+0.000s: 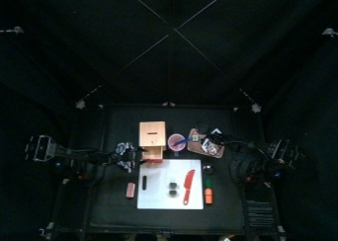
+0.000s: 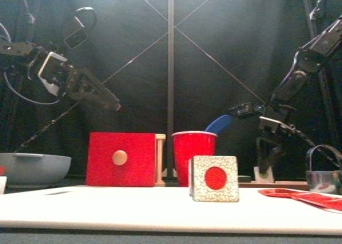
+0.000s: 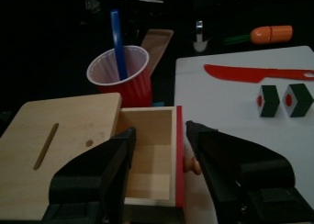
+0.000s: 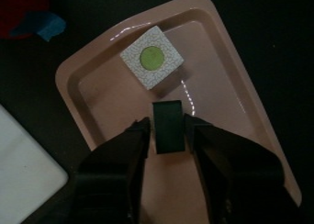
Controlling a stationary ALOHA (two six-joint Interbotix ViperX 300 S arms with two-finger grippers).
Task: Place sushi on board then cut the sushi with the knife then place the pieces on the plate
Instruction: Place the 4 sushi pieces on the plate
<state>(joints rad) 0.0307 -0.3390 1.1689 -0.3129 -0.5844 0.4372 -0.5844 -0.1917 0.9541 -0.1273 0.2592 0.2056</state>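
The right fingers (image 4: 123, 159) open around a dark sushi piece (image 4: 166, 128) on the pink tray (image 4: 105, 95), toward the far right of the table (image 1: 106, 210), near a second piece (image 4: 150, 58) lying there. It looks light, stiff and smooth, so a mid-side hold suits. The right arm angles down; the left fingers (image 3: 98, 168) hang spread, seemingly empty, over the open drawer (image 3: 150, 173).

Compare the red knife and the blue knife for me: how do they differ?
The red knife lies flat on the white cutting board, while the blue knife stands tilted in the red cup. The red knife shows its whole length, while the blue knife's lower end is hidden inside the cup. Both are toy knives, and neither is being held.
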